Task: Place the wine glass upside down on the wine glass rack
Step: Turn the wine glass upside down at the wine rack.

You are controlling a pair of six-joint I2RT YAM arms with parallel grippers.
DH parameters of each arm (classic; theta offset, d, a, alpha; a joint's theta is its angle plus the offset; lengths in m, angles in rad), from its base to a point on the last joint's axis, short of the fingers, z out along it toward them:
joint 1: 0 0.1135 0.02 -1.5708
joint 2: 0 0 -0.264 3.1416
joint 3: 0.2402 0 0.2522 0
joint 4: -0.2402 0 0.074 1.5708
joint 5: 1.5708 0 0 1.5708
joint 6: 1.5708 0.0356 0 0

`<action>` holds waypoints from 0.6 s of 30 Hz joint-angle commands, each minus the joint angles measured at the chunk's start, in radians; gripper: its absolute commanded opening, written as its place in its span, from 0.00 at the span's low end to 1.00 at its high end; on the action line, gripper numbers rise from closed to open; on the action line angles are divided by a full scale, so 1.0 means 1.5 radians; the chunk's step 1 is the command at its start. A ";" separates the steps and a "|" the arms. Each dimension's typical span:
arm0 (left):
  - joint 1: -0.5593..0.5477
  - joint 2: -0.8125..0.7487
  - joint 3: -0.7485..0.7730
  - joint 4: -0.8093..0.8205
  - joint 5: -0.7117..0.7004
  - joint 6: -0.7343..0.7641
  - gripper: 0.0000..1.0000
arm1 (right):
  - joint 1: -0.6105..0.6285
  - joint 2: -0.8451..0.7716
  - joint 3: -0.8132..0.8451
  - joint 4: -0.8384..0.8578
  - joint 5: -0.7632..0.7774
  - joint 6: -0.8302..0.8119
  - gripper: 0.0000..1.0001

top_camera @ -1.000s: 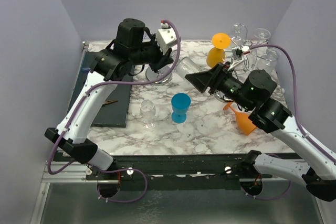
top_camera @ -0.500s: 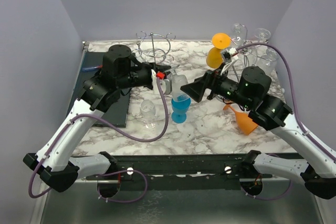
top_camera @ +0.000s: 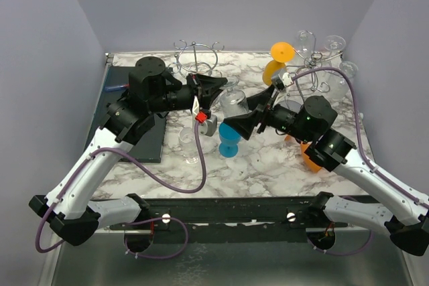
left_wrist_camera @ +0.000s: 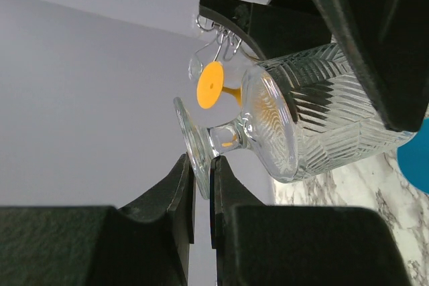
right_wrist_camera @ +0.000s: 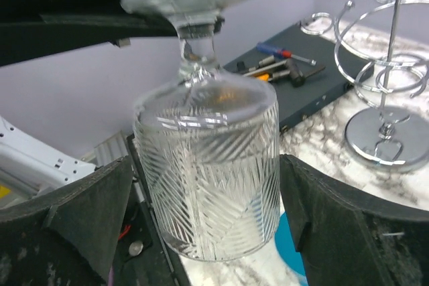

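A clear ribbed wine glass point(top_camera: 232, 102) is held in the air over the table's middle, upside down. My left gripper point(top_camera: 216, 90) is shut on the rim of its foot point(left_wrist_camera: 194, 152), fingers either side of the edge. My right gripper point(top_camera: 241, 122) is open, and its fingers point(right_wrist_camera: 87, 216) straddle the glass bowl point(right_wrist_camera: 211, 165) with a gap on each side. The empty chrome wine glass rack point(top_camera: 197, 58) stands at the back middle and also shows in the right wrist view point(right_wrist_camera: 389, 98).
A blue glass point(top_camera: 230, 142) stands just below the held glass. A small clear glass point(top_camera: 190, 142) stands to its left. A second rack point(top_camera: 315, 58) at the back right holds an orange glass point(top_camera: 278, 61) and clear glasses. Another orange glass point(top_camera: 312, 159) lies under my right arm. A dark mat point(top_camera: 144, 128) with tools lies left.
My left gripper kept hold of the clear glass and turned it upside down. My right gripper opened and let go of the bowl.
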 commanded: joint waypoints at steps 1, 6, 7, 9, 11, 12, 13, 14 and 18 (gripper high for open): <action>-0.008 -0.023 -0.017 0.047 0.058 0.079 0.00 | 0.002 -0.014 -0.025 0.083 0.013 -0.035 0.91; -0.018 -0.029 -0.035 0.047 0.068 0.105 0.00 | 0.003 -0.012 -0.039 0.084 -0.002 -0.043 0.79; -0.020 -0.027 -0.033 0.047 0.068 0.106 0.00 | 0.002 -0.009 -0.038 0.080 -0.009 -0.043 0.75; -0.021 -0.025 -0.030 0.047 0.067 0.113 0.00 | 0.003 -0.008 -0.042 0.073 -0.018 -0.042 0.68; -0.021 -0.022 -0.027 0.048 0.068 0.119 0.00 | 0.003 -0.013 -0.054 0.074 -0.017 -0.041 0.61; -0.021 -0.022 -0.026 0.047 0.067 0.123 0.00 | 0.002 -0.019 -0.063 0.076 -0.012 -0.040 0.60; -0.021 -0.021 -0.026 0.047 0.067 0.128 0.00 | 0.003 -0.026 -0.076 0.080 -0.008 -0.040 0.61; -0.021 -0.020 -0.025 0.047 0.069 0.131 0.00 | 0.003 -0.033 -0.089 0.086 -0.004 -0.039 0.67; -0.023 -0.018 -0.024 0.047 0.075 0.132 0.00 | 0.002 -0.061 -0.141 0.135 0.014 -0.040 0.83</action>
